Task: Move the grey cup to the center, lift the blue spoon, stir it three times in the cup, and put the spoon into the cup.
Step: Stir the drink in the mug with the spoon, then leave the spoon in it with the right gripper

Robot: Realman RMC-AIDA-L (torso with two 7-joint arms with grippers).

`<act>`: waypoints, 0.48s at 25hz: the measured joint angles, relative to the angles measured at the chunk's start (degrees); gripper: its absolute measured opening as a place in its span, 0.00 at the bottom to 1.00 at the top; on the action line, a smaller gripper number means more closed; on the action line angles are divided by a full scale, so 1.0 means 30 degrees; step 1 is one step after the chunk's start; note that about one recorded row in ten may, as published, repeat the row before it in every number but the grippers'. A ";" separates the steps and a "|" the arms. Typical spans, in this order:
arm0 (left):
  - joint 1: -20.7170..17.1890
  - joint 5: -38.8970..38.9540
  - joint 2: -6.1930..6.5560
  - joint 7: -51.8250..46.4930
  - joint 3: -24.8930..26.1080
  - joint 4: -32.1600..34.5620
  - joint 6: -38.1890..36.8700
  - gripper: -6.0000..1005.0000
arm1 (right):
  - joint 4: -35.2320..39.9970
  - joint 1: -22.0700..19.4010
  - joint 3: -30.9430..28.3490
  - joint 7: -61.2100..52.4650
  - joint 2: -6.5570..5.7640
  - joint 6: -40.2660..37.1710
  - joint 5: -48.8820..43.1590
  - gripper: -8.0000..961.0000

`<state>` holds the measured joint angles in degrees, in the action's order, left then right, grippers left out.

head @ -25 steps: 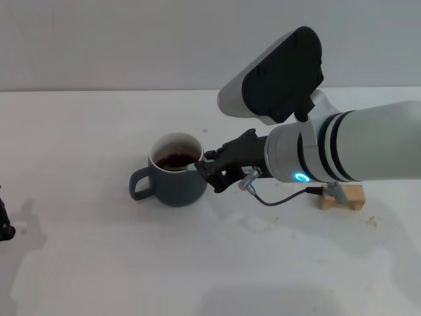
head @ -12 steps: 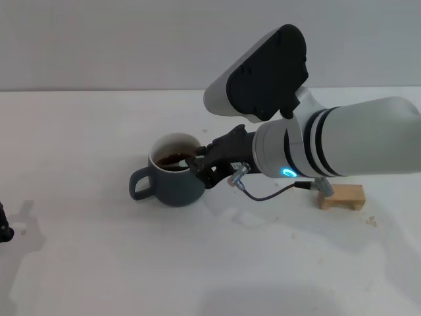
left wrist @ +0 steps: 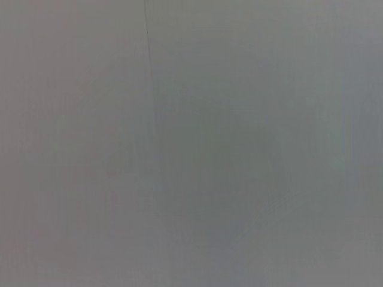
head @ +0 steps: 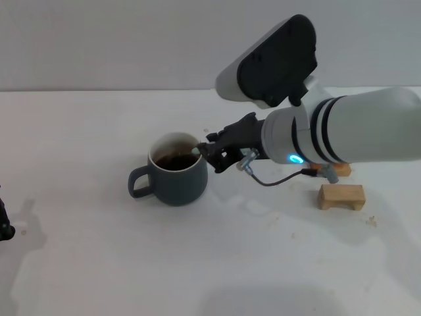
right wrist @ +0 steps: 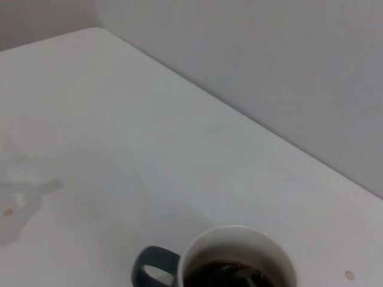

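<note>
The grey cup [head: 174, 176] stands on the white table [head: 99, 263] left of the middle, handle to the left, with dark brown liquid inside. It also shows in the right wrist view [right wrist: 236, 263]. My right gripper [head: 208, 153] is at the cup's right rim, its dark fingers closed on the blue spoon [head: 196, 151]. Only a pale bit of the spoon shows at the rim; its lower end dips into the liquid [right wrist: 239, 275]. My left gripper [head: 4, 224] is parked at the table's far left edge, barely in view.
A wooden block [head: 341, 196] lies on the table right of the cup, below my right forearm. A second block [head: 343, 170] is partly hidden behind the arm. A thin cable [head: 276, 181] hangs under the wrist. The left wrist view shows only blank grey.
My right gripper has swung from the cup's near right side to its far right rim, carrying the spoon around inside the cup. The cup has stayed in place.
</note>
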<state>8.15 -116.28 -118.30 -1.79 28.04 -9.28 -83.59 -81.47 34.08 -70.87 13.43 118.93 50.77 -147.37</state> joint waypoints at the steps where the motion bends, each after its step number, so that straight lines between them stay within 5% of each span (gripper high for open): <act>1: 0.0003 -0.0001 0.0001 0.0000 0.0001 0.0001 0.0010 0.00 | 0.0020 -0.0024 -0.0080 0.0003 -0.0015 0.0004 -0.0045 0.28; 12: 0.0061 0.0000 -0.0001 0.0114 0.0000 -0.0013 0.0093 0.00 | -0.0792 -0.0779 0.0221 0.0018 0.0035 0.0459 -0.0350 0.29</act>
<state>8.33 -116.28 -118.30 -1.45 28.04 -9.32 -83.31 -83.85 31.74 -70.21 13.48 119.04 52.14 -148.42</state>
